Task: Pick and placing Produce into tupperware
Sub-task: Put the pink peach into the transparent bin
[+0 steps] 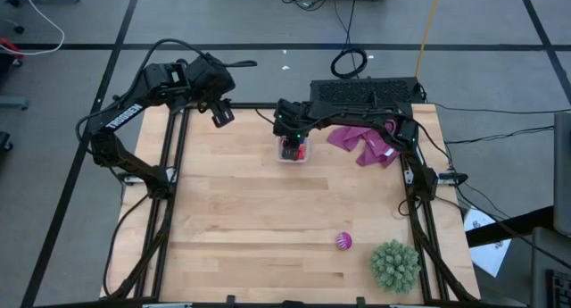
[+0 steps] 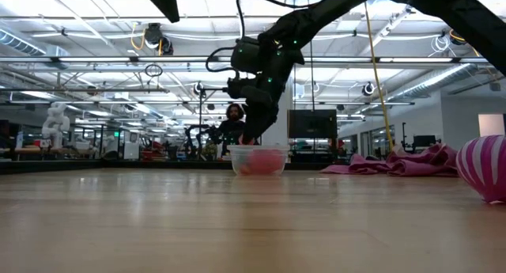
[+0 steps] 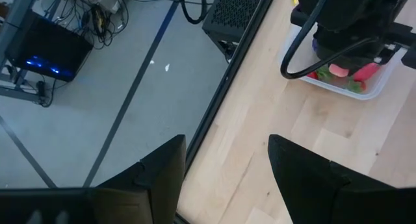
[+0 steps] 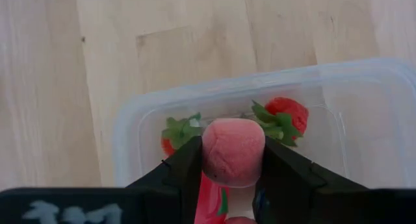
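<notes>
Pink rounded produce piece, clear rounded-corner tupperware beneath

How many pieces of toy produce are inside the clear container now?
At least 3: two red pieces with green leaves lie in the container, and the right gripper holds a pink piece over it. More may be hidden under the gripper.

The tupperware is largely covered from above by the right gripper. The striped ball is cut off at three o'clock in the low view.
</notes>
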Action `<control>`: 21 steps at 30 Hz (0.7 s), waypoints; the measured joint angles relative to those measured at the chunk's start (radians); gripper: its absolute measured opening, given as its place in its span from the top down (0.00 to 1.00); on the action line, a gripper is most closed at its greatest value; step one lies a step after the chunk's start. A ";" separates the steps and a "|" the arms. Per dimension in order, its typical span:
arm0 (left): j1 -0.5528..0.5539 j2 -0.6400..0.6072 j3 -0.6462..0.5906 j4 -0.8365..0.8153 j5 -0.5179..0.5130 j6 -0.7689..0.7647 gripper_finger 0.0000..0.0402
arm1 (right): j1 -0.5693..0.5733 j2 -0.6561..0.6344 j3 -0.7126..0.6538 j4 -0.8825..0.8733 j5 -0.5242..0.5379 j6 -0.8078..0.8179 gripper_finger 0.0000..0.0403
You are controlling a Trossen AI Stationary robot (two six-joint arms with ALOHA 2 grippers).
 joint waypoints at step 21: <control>0.000 0.000 0.000 0.000 0.011 -0.005 0.44 | -0.045 0.000 0.000 -0.011 -0.003 -0.021 0.67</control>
